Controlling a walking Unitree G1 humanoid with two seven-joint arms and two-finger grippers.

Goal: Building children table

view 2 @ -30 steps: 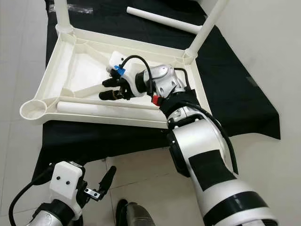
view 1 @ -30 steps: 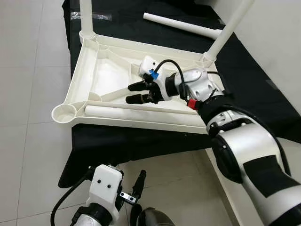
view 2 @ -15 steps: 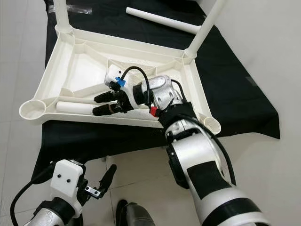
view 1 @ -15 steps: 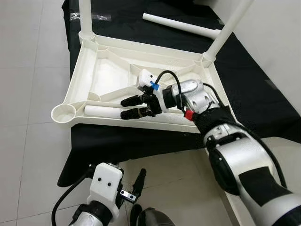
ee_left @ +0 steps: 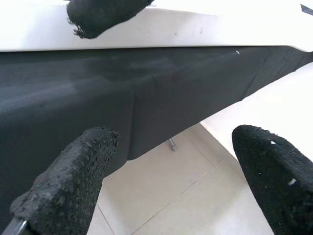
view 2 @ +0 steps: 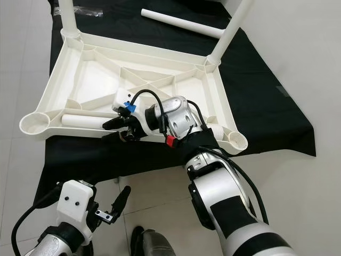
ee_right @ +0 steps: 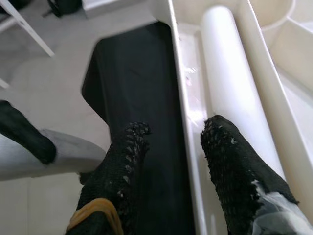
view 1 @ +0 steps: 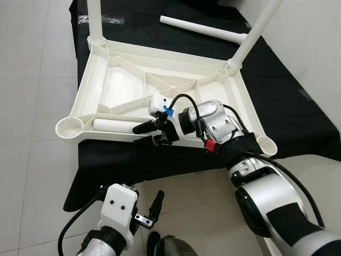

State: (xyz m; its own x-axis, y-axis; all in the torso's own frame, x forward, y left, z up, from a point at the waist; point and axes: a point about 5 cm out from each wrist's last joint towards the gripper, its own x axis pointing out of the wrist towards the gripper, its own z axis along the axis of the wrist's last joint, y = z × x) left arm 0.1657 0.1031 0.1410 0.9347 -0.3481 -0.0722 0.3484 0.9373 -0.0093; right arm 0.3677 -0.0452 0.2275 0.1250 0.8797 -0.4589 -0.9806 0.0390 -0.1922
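Straddling tabletop rim: right pincer | legs: two upright, two loose

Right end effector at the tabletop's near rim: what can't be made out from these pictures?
- Contact: whether the right end effector touches the loose leg or the rim; in the right wrist view its fingers straddle the wall, hiding contact.
- Loose leg's near end: covered by that finger in the right wrist view.
- Two mounted legs: tops cut off by the left eye view's upper edge.
- What lies under the black cloth.
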